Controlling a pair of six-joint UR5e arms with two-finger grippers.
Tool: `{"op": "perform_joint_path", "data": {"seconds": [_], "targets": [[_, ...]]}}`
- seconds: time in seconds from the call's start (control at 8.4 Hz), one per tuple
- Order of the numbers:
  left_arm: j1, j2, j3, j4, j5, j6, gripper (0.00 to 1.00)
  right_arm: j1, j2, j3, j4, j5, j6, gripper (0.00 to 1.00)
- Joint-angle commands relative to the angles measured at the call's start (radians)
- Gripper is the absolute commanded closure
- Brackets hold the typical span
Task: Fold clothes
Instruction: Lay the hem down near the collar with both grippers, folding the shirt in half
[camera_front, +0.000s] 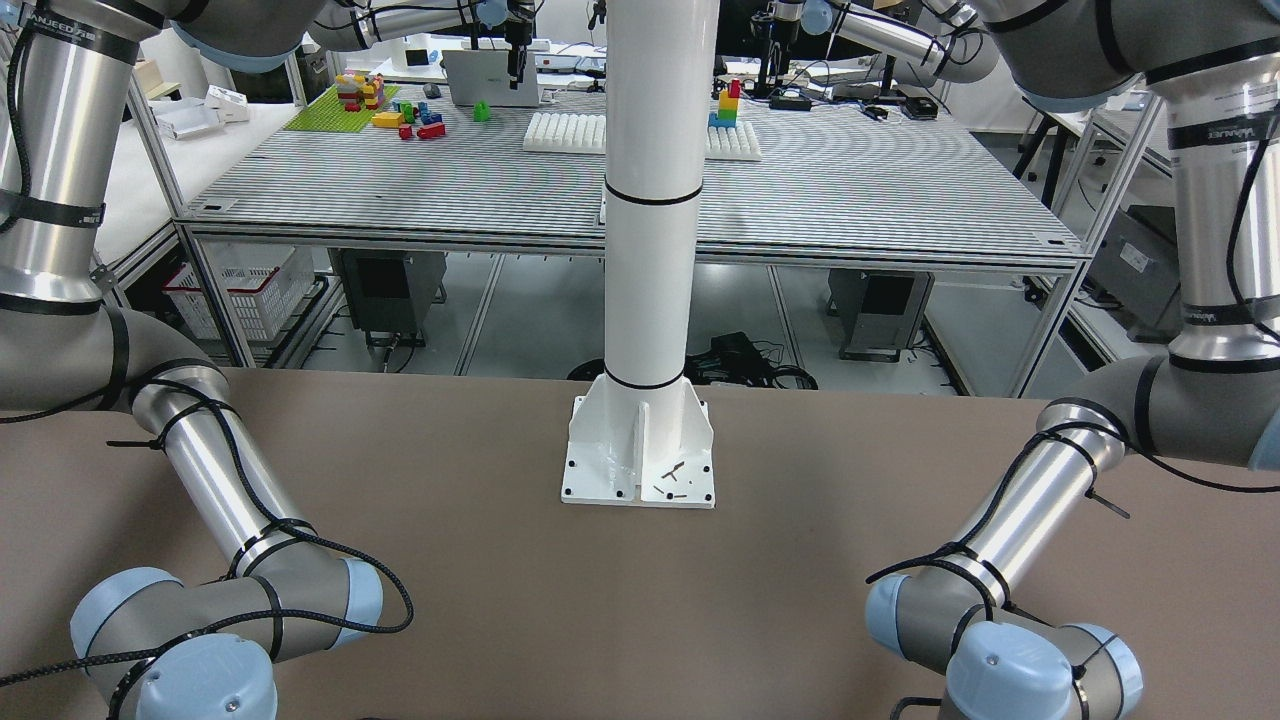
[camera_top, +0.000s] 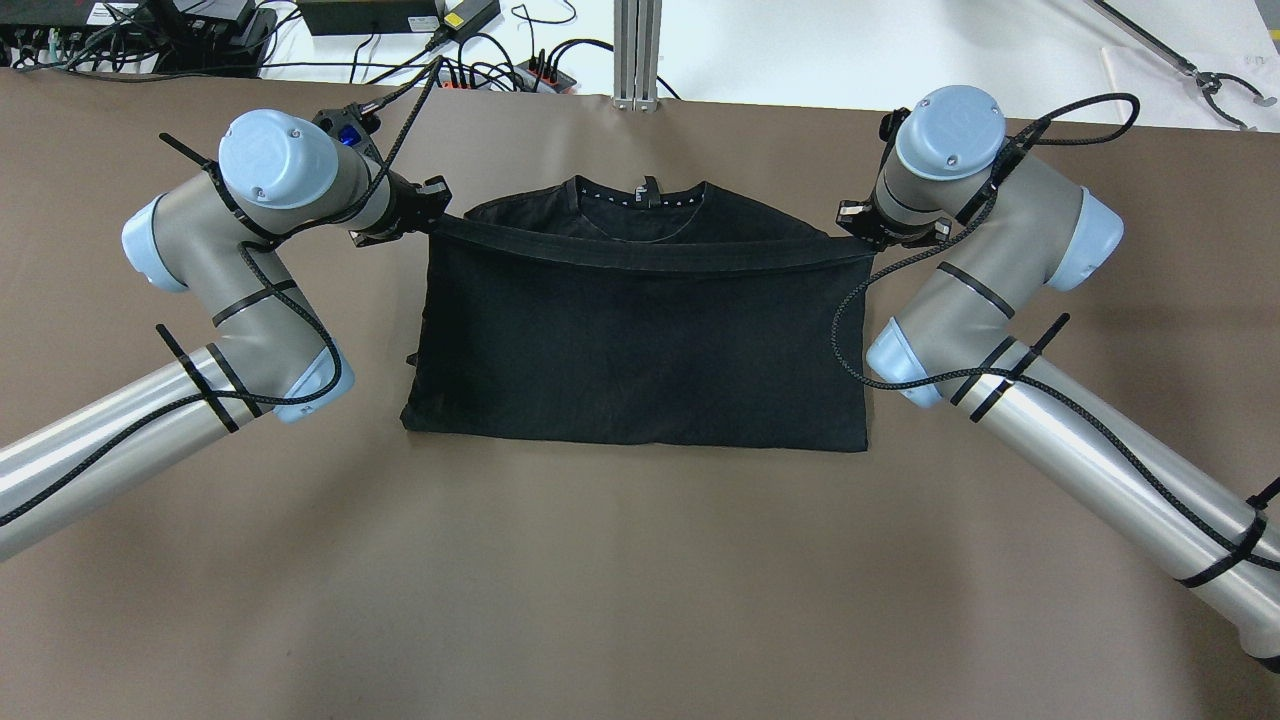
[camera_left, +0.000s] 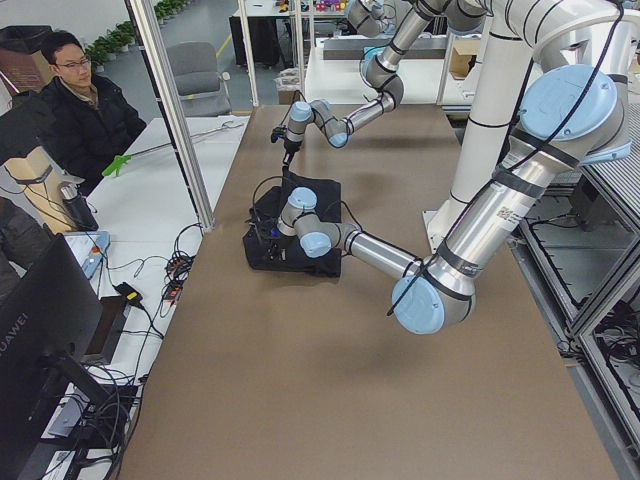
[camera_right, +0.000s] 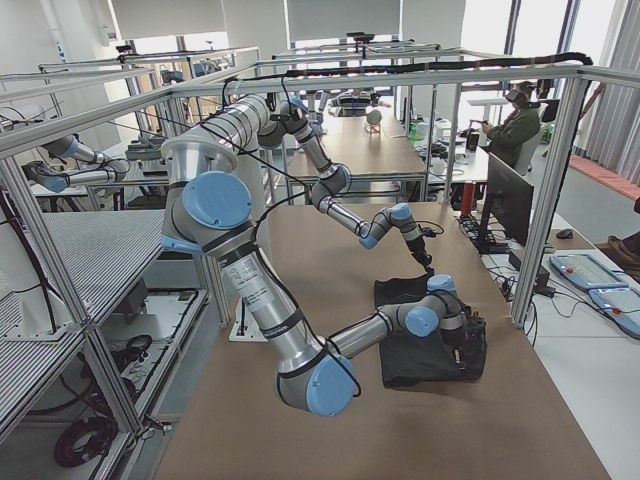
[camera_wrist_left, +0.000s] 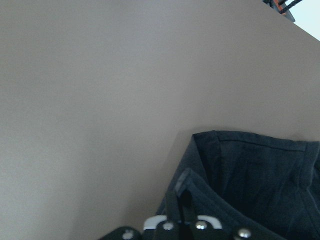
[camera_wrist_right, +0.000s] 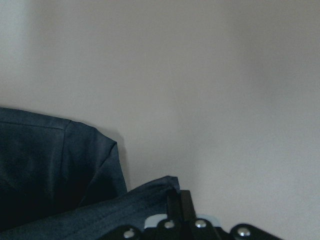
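Observation:
The black clothes piece (camera_top: 640, 340), a shirt with its collar at the far side, lies on the brown table (camera_top: 640, 580), its near half folded up over itself. My left gripper (camera_top: 435, 215) is shut on the left end of the raised folded edge. My right gripper (camera_top: 852, 228) is shut on the right end. The edge hangs taut between them, just short of the collar. The left wrist view shows closed fingers (camera_wrist_left: 174, 207) pinching dark fabric (camera_wrist_left: 250, 175). The right wrist view shows the same: fingers (camera_wrist_right: 186, 206) pinching fabric (camera_wrist_right: 45, 160).
A white pole on a base plate (camera_front: 640, 465) stands at the robot's side of the table. Cables and a power strip (camera_top: 500, 70) and an aluminium post (camera_top: 637, 50) line the far edge. An operator (camera_left: 85, 100) sits beyond that edge.

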Motion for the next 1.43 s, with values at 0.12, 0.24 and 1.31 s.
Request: {"op": "perform_joint_path", "data": {"seconds": [0.12,0.24,1.31], "targets": [[-0.029,-0.011,0.059,-0.008,0.0,0.035,0.79,0.0,0.091,-0.099,0.025,-0.027,0.129,0.88],[-0.029,-0.032,0.088,-0.008,0.002,0.036,0.55,0.0,0.091,-0.103,0.028,-0.035,0.131,0.73],[-0.046,-0.042,0.153,-0.102,-0.003,0.016,0.48,-0.119,-0.189,0.197,0.145,-0.038,0.275,0.29]]}}
